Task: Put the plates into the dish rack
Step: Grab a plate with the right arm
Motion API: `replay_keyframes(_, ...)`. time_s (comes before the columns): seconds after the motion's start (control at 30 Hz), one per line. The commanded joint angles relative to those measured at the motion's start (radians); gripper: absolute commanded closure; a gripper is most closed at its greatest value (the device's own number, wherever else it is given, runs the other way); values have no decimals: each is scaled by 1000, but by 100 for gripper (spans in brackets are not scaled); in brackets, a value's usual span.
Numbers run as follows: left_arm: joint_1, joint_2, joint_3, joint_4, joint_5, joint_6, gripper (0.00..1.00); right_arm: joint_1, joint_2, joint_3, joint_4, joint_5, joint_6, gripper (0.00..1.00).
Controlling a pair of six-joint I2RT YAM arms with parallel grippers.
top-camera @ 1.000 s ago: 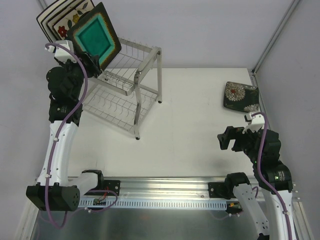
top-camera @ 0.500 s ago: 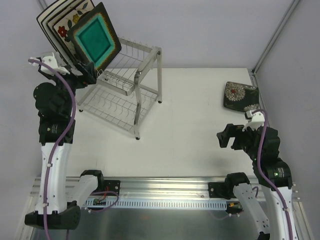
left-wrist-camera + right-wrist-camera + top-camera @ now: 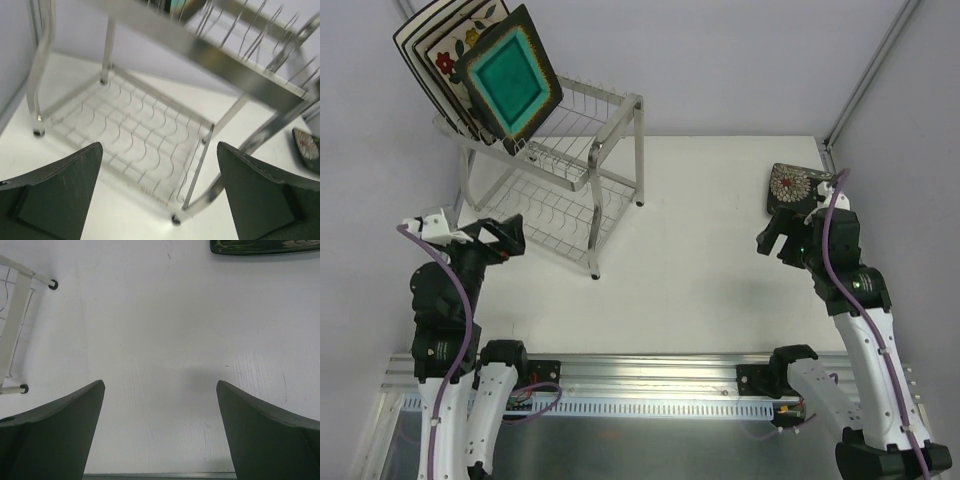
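Task is nearing its end. What looks like four plates are standing in the top tier of the one rack (image 3: pixel 639 150), teal plate (image 3: pixel 508 85) in front, flower plate (image 3: pixel 448 55) behind; the rear ones are overlapping, so the count is unsure. One bloom plate (image 3: pixel 792 186) is lying on the table (image 3: pixel 700 250), waiting. Left gripper (image 3: pixel 512 238) and right gripper (image 3: pixel 777 243) are both hanging spread and empty, the right one near it.

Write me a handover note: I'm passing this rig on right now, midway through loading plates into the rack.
Left gripper: open, empty, facing the shiny silver wire dish rack.
Right gripper: open, empty, near the dark square plate with white blooms, which lies flat on the table.
Done: dark square teal-centred plate and cream flowered plate stand in the upper tier, with more plates behind them.
Left: load the blooms plate.
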Motion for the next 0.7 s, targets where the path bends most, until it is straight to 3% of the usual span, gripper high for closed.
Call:
replay_keyframes(0.0, -47, -101, -93, -149, -13, -51, 1, -22, 88, 73, 70, 108, 120, 0)
replay_keyframes(0.33, -64, -446, -264, -330, 1, -51, 1, -273, 345, 73, 208, 29, 495, 3)
replay_keyframes(0.53, -64, -517, -329, -336, 42, -97, 1, -381, 474, 30, 329, 24, 699, 19)
replay_keyframes(0.67, -64, -523, -334, -336, 41, -94, 1, -410, 592, 51, 360, 50, 743, 28)
